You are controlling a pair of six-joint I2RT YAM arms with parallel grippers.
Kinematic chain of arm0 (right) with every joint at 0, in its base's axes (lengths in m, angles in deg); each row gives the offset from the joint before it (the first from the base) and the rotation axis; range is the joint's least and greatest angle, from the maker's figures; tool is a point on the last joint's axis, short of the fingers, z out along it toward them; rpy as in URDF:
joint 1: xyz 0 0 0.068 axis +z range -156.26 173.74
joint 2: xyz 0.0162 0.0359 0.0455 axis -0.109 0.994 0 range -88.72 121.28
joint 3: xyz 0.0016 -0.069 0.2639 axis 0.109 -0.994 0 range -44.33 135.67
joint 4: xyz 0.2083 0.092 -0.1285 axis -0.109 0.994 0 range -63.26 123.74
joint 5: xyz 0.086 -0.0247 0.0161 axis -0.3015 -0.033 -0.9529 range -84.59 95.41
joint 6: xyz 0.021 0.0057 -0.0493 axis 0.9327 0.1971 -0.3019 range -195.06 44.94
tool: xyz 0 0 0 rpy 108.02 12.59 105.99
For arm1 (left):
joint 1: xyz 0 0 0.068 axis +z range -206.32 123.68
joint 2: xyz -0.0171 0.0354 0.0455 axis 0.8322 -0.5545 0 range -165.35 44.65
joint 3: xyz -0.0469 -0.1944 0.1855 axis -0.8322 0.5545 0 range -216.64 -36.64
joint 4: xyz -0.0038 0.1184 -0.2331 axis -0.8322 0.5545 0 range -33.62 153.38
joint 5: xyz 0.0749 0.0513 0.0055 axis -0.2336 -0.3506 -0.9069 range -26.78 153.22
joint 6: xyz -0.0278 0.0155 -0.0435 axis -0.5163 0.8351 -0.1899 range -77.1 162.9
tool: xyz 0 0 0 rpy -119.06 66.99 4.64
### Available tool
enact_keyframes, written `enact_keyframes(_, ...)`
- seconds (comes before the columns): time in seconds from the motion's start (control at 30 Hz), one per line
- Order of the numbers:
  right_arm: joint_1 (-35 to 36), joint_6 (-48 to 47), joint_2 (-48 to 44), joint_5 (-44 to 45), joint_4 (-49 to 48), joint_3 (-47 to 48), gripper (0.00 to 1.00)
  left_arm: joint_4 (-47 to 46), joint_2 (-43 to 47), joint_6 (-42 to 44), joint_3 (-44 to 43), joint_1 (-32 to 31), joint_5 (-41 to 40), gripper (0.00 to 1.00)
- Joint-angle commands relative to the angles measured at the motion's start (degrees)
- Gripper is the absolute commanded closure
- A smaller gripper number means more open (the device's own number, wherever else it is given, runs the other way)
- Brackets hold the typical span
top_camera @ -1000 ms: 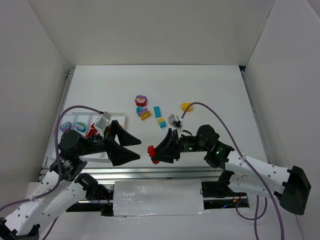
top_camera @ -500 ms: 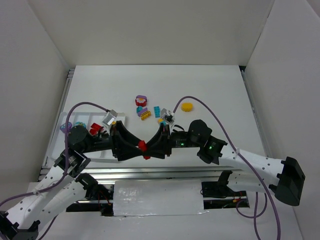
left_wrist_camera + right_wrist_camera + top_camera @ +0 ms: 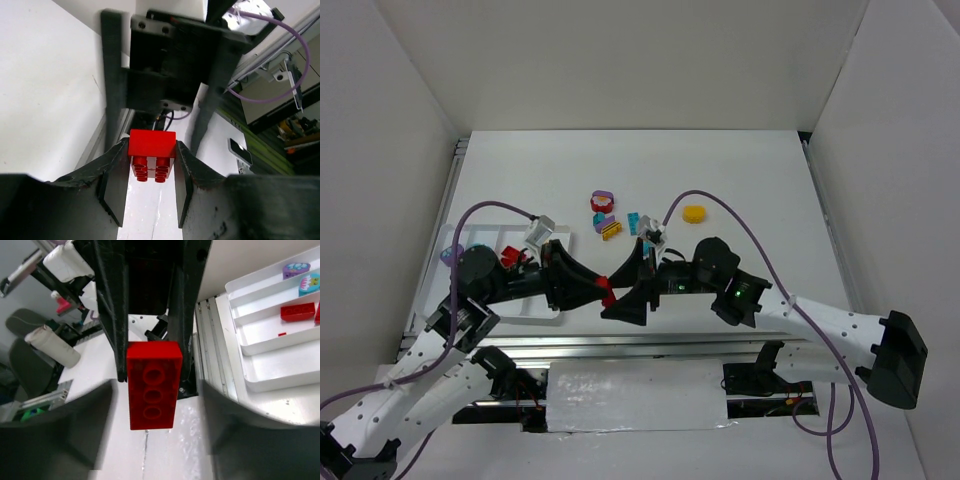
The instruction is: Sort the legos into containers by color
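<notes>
One red brick (image 3: 151, 150) mid-air: left jaws clamped on it, right jaws spread clear; likely handover, tray (image 3: 280, 367) lies leftward.

I'm looking at a white worktop (image 3: 740, 170) boxed in by plain white walls: back wall (image 3: 620, 60), left wall (image 3: 370, 180), right wall (image 3: 900, 150). Metal rails (image 3: 570, 345) run along its near edge, with a silvery sheet (image 3: 635, 395) just outside them. The light is even. My right wrist view catches a grey chair (image 3: 22, 372) off the worktop.
</notes>
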State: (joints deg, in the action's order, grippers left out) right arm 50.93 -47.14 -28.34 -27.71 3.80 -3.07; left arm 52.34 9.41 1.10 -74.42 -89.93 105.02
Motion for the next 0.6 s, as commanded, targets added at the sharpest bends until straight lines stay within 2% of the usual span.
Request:
enact_keyframes(0.0, 0.0, -4.1, 1.3, 2.4, 0.0, 1.8, 0.01, 0.5, -0.6, 1.6, -4.3, -0.6, -6.5, 1.00)
enact_keyframes(0.07, -0.7, -4.7, 1.7, 6.0, 2.4, 1.5, 0.00, 5.0, -2.1, 3.0, -7.4, -0.6, -12.4, 1.00)
enact_keyframes(0.1, -1.3, -4.5, 2.0, 7.2, 3.0, 0.8, 0.00, 9.9, -2.6, 4.2, -8.6, -0.5, -18.7, 1.00)
enact_keyframes(0.17, -3.7, -2.9, 2.5, 8.9, 4.3, -0.1, 0.00, 15.4, -5.6, 5.1, -13.3, -0.4, -26.4, 1.00)
enact_keyframes(0.2, -4.5, -2.0, 3.2, 10.8, 4.7, -1.3, 0.00, 22.1, -6.8, 5.1, -15.1, -0.3, -36.3, 1.00)
enact_keyframes(0.27, -6.5, 1.8, 4.4, 16.6, 7.2, -1.6, 0.00, 28.0, -10.2, 3.8, -19.4, 0.7, -46.4, 1.00)
enact_keyframes(0.3, -6.6, 2.7, 4.7, 19.0, 10.5, -1.4, 0.00, 35.1, -11.3, 1.4, -21.6, 1.3, -53.2, 1.00)
enact_keyframes(0.33, -6.7, 3.8, 5.1, 21.1, 12.1, -1.4, 0.00, 39.3, -14.4, -0.9, -22.8, 4.0, -66.2, 1.00)
enact_keyframes(0.37, -6.7, 4.2, 5.3, 22.9, 13.3, -1.3, 0.00, 43.5, -16.2, -6.6, -23.8, 6.4, -70.8, 1.00)
enact_keyframes(0.4, -6.7, 4.4, 5.4, 25.8, 15.4, -1.4, 0.00, 49.4, -17.9, -9.0, -24.7, 9.4, -73.8, 1.00)
enact_keyframes(0.43, -6.7, 4.9, 5.4, 26.6, 16.0, -1.4, 0.00, 49.8, -20.4, -10.0, -24.0, 17.6, -73.5, 1.00)
enact_keyframes(0.5, -6.7, 4.9, 4.7, 27.3, 16.4, -1.9, 0.00, 46.7, -21.9, -9.2, -19.5, 26.8, -67.2, 1.00)
enact_keyframes(0.53, -6.7, 4.6, 4.5, 26.9, 16.6, -1.9, 0.00, 43.2, -23.5, -9.2, -17.9, 34.9, -61.5, 1.00)
enact_keyframes(0.57, -6.7, 4.3, 3.8, 26.7, 16.8, -2.1, 0.00, 41.5, -24.5, -9.0, -16.6, 38.5, -59.5, 1.00)
